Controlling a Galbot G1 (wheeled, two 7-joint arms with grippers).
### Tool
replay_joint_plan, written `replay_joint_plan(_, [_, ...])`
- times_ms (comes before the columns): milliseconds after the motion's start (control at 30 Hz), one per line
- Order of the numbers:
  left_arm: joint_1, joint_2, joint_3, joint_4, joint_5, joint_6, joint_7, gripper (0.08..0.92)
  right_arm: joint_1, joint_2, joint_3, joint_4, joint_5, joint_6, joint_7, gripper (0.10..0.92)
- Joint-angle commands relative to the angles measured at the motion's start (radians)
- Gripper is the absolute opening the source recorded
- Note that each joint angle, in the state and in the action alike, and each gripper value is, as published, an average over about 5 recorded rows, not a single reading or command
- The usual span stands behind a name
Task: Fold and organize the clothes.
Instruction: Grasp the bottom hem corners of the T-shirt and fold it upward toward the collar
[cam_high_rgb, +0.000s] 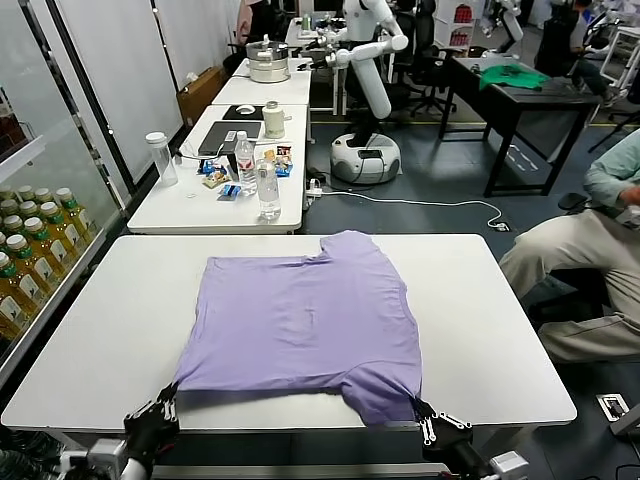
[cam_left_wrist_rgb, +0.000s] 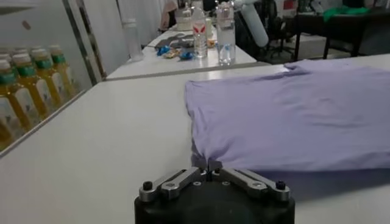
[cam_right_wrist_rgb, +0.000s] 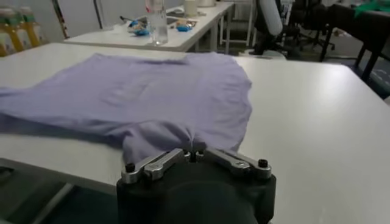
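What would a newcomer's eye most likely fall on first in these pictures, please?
Most likely the lavender T-shirt, spread flat across the middle of the white table. Next, the two grippers at the table's near edge: the left gripper shut on the shirt's near left corner, and the right gripper shut on its near right sleeve.

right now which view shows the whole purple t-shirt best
The head view: the whole T-shirt lies spread on the white table. The left wrist view shows its near corner, pinched; the right wrist view shows the pinched sleeve and body, not the whole outline.
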Motion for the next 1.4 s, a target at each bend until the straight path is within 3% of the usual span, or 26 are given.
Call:
replay_joint_plan(33, [0.011, 0.011, -0.047, -0.026, -0.017, -0.021, 0.014, 0.087, 0.123, 0.015, -0.017, -0.017, -0.014, -0.001, 0.002, 0.112])
replay_joint_plan(233, [-0.197, -0.008, -0.004, 0.087, -0.049, 0.015, 0.067, 0.087, 0.306, 0.028, -0.073, -0.132, 0.014, -0.031, 0.022, 0.112])
replay_joint_plan(500, [-0.355, -0.014, 0.022, 0.217, -0.083, 0.042, 0.084, 0.087, 0.464, 0.053, -0.160, -0.228, 0.020, -0.036, 0.041, 0.112])
replay_joint_plan(967, [-0.468, 0.000, 0.043, 0.348, -0.102, 0.046, 0.108, 0.087, 0.629, 0.127, -0.243, -0.415, 0.016, -0.057, 0.062, 0.112])
replay_joint_plan(1400, [-0.544, 0.015, 0.072, 0.381, -0.105, 0.022, 0.150, 0.087, 0.648, 0.139, -0.229, -0.450, 0.008, -0.060, 0.065, 0.112])
